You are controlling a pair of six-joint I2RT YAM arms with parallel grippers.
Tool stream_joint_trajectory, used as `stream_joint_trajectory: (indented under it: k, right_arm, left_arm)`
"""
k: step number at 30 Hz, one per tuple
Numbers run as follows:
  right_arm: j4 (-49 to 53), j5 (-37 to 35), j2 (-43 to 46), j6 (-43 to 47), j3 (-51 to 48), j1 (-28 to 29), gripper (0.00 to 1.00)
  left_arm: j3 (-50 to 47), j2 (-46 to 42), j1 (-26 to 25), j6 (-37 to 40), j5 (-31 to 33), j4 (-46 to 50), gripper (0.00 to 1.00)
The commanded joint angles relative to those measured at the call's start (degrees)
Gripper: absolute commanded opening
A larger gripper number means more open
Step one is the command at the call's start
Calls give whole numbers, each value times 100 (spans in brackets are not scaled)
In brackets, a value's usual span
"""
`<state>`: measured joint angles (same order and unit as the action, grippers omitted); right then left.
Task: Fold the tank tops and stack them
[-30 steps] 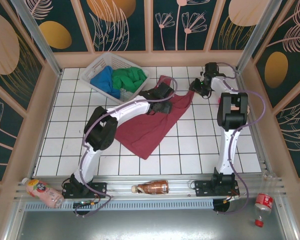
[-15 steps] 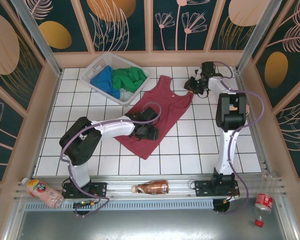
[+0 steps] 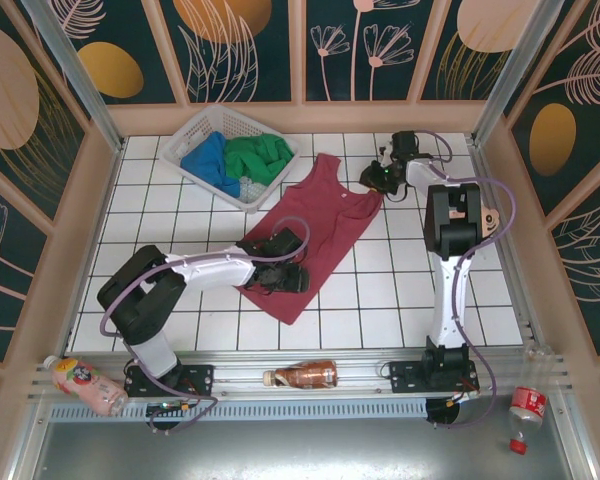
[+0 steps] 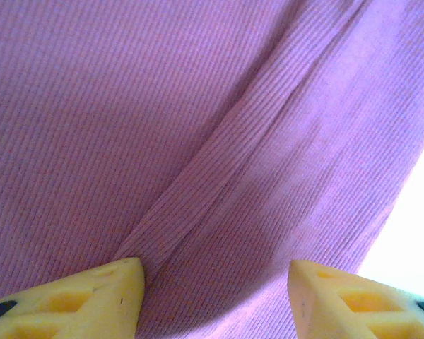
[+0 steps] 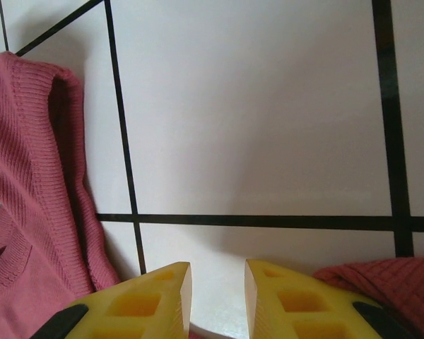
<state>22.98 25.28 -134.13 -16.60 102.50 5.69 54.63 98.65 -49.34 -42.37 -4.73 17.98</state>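
A white tiled table [image 3: 400, 290], crossed by dark grout lines, is being enclosed on three sides by a low wooden border and dark wall panels [image 3: 250, 40] painted with pale plants and orange discs. Three bottles are lying along the metal rail at the near edge: a pink one [image 3: 80, 385] on the left, a brown one [image 3: 305, 375] in the middle and a clear one [image 3: 525, 410] on the right. A white lattice basket [image 3: 195, 130] is being kept at the far left of the table, and the blue tank top [image 3: 208, 160] and the green tank top [image 3: 258, 158] are being held in it, bunched side by side.

The maroon tank top [image 3: 325, 215] is being displayed flat on the tiles at mid-table, straps towards the far wall and hem towards the near side. The left pincer [image 3: 280, 275] is being held low over its lower left part. In the left wrist view its yellow fingers [image 4: 92, 296] are being kept wide apart, with a raised crease of the ribbed cloth running up between them and nothing gripped.

The right pincer [image 3: 378, 178] is being held at the far right strap. In the right wrist view its jaws are being kept only a narrow gap apart, bare tile showing between them and maroon cloth lying on either side. Whether any cloth is being pinched cannot be told.
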Motion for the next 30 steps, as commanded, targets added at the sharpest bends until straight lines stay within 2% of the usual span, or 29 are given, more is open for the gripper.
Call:
stream_joint_trajectory:
  k: [1, 5, 12, 18, 21, 26, 30]
  right_arm:
    - [379, -626, 73, 209, -572, -94, 27]
    - [357, -1042, 654, 339, -1321, -318, 27]
    - [269, -1333, 1586, 404, -2613, -695, 27]
    - [241, -1574, 2407, 428, -3500, -1023, 28]
    - [200, -1581, 2721, 506, -3410, -997, 29]
    - [419, -1532, 2753, 580, -2518, -662, 37]
    - [395, -1278, 2745, 405, -2196, -179, 43]
  left_arm:
    - [-224, -8, -224, -182, -376, 256, 57]
    - [-280, -8, -526, -378, -561, 157, 57]
    - [17, 209, -1126, -609, -888, -27, 58]
    - [370, 313, -1288, -557, -778, 124, 59]
    - [761, 252, -1286, -359, -533, 568, 61]
    - [1180, 0, -1184, -157, -149, 1541, 65]
    - [857, -608, -710, -206, 246, 2173, 67]
